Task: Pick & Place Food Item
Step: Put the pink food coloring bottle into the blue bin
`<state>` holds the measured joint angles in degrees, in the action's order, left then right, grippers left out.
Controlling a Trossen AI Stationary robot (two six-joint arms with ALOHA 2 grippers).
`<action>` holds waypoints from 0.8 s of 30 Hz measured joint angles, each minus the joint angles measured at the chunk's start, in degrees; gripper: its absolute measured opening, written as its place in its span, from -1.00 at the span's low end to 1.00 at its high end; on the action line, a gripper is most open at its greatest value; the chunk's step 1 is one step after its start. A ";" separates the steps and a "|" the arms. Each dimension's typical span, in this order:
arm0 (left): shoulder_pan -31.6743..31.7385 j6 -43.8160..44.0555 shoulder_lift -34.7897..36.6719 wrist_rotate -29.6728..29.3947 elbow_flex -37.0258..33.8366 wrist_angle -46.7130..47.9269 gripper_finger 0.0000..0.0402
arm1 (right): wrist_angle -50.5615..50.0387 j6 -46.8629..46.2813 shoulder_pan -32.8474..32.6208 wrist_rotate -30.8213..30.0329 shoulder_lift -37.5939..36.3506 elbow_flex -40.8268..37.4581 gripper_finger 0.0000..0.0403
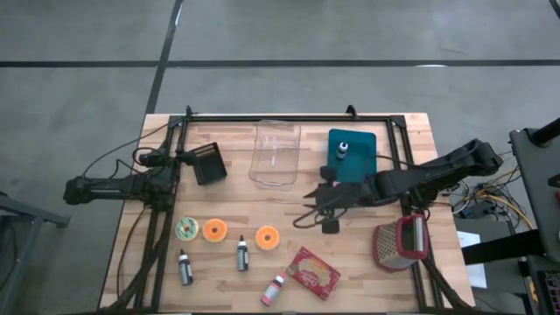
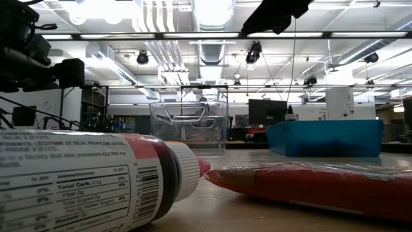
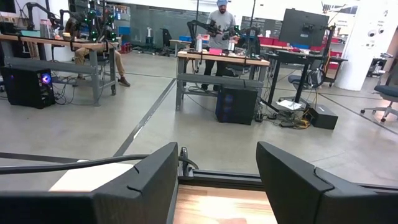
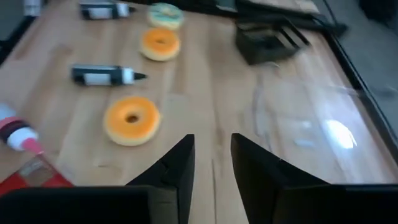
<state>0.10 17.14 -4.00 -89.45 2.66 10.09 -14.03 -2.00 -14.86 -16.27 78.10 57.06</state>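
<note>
Three doughnuts lie flat on the wooden table: an orange one nearest my right gripper, a second orange one, and a green-and-white one. My right gripper hangs above the table's middle, tilted down toward the near-left. A narrow gap shows between its fingers, with nothing in it. The nearest doughnut lies ahead of it and to one side. My left gripper waits at the far left, level and open.
A clear container and a blue tray holding a small bottle stand at the back. Two dark bottles, a red bottle and a red packet lie near the front. A grater stands at the right.
</note>
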 joint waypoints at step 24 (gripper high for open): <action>-0.02 0.00 0.00 0.01 0.01 0.00 0.11 | 31.73 17.60 2.13 26.46 9.54 -11.79 -0.34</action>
<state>0.08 17.13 -4.00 -89.44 2.66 10.09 17.70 15.60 -12.73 10.19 87.63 45.27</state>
